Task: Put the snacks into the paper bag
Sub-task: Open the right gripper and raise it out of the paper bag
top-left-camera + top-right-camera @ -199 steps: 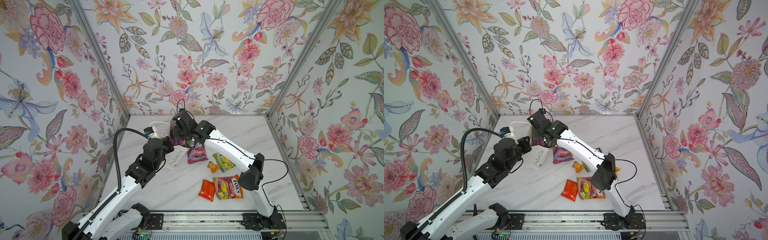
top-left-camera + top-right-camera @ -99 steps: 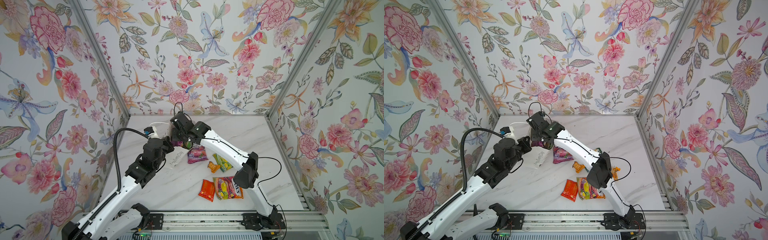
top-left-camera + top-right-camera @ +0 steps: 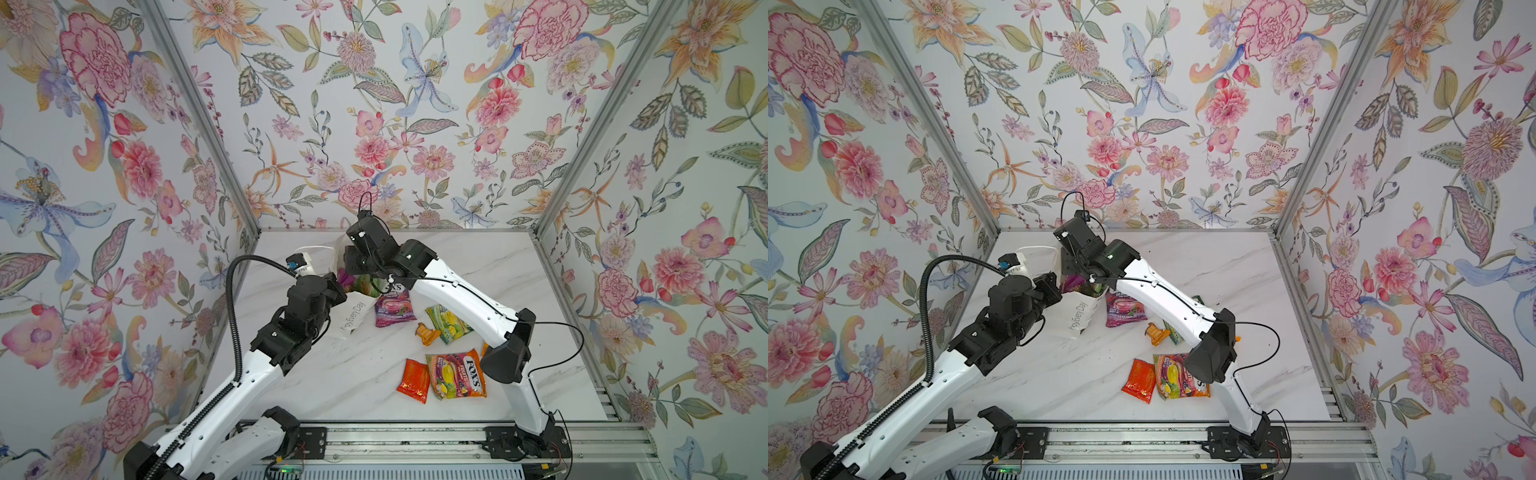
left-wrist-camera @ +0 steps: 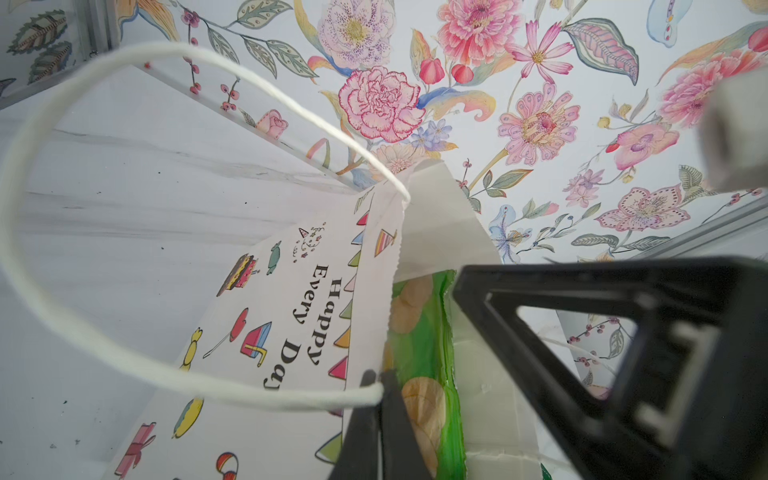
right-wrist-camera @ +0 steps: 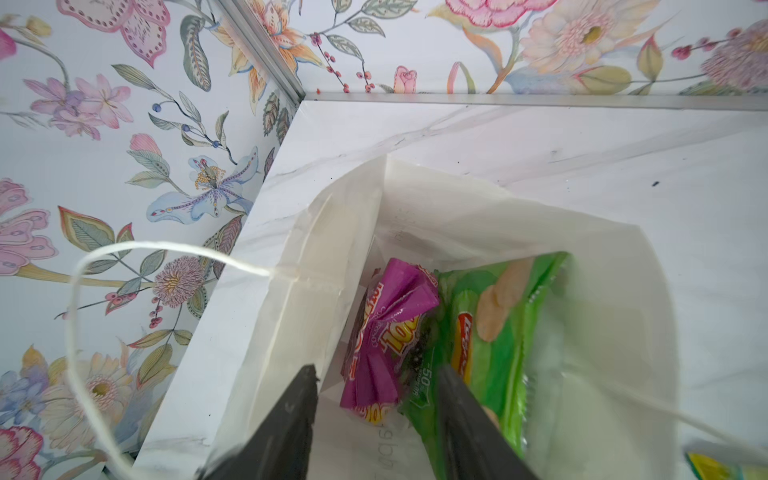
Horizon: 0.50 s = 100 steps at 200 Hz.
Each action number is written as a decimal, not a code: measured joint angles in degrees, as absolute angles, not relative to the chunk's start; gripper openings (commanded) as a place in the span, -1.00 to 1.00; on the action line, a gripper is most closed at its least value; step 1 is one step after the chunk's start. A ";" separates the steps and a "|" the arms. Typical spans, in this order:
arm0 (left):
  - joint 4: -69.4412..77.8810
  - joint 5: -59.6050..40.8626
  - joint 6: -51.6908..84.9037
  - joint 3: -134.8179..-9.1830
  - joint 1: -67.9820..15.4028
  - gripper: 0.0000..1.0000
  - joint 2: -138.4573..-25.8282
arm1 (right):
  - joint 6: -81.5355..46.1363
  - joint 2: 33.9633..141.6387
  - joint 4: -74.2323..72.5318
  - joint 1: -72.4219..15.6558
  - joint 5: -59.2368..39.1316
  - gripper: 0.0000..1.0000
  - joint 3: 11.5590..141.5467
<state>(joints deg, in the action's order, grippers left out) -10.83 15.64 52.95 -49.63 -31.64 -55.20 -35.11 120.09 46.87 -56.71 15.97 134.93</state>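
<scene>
while your left gripper (image 4: 380, 380) pinches the paper bag (image 4: 291, 311) rim beside "happy every day", your right gripper (image 5: 378, 370) hangs spread over its mouth. inside lie chips (image 5: 498, 332) and a purple pack (image 5: 390, 316). a "fox's fruits" packet (image 3: 457, 374) lies on the table (image 3: 332, 374).

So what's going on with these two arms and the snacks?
A two-armed robot is packing snacks. The left pincer is clamped on the rim of the tall white paper bag, steadying it. The right pincer hangs open over its mouth; a large green chips bag and a crumpled purple pack lie inside. Several glossy candy packets wait on the marble table.
</scene>
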 measured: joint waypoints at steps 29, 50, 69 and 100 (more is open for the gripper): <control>-11.25 15.90 51.99 -49.71 -31.62 -1.00 -55.29 | -33.19 111.79 46.15 -56.14 18.87 0.21 128.29; -11.33 15.86 51.40 -50.22 -31.51 -1.00 -55.90 | -32.56 109.08 45.63 -54.92 20.75 0.32 124.27; -11.44 15.73 50.85 -50.92 -31.51 -1.00 -56.62 | -32.60 108.88 45.56 -54.04 22.17 0.31 120.60; -11.97 15.68 50.19 -51.44 -31.51 -1.00 -56.86 | -33.10 110.56 46.06 -53.15 21.32 0.31 116.51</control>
